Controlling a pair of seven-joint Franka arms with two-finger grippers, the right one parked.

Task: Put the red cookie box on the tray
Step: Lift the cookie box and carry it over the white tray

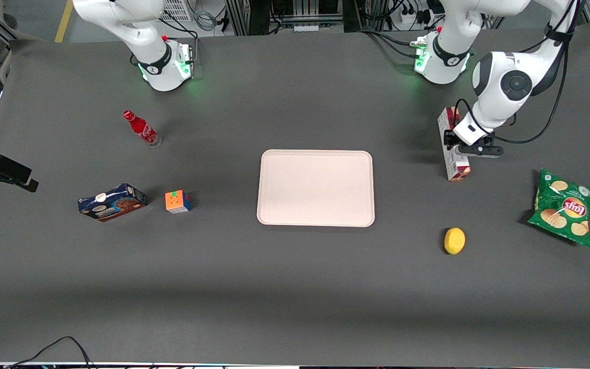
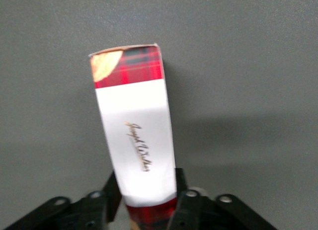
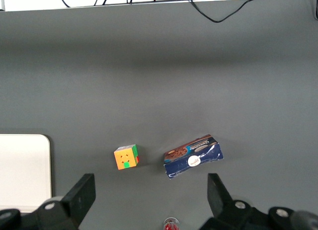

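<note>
Grey table (image 1: pixel 295 287). Tool (image 2: pixel 145 200) clamps red box (image 2: pixel 134 135) near its middle; it may pivot, slip before tray (image 1: pixel 316 187).

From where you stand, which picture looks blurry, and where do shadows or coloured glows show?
Left wrist view: the red cookie box, between the fingers of the tool, looks soft, its label script smeared, and it casts a faint shadow on the table. Front view: green light glows at both arm bases; a broad dark band crosses the table's near edge. Right wrist view: fairly sharp.
</note>
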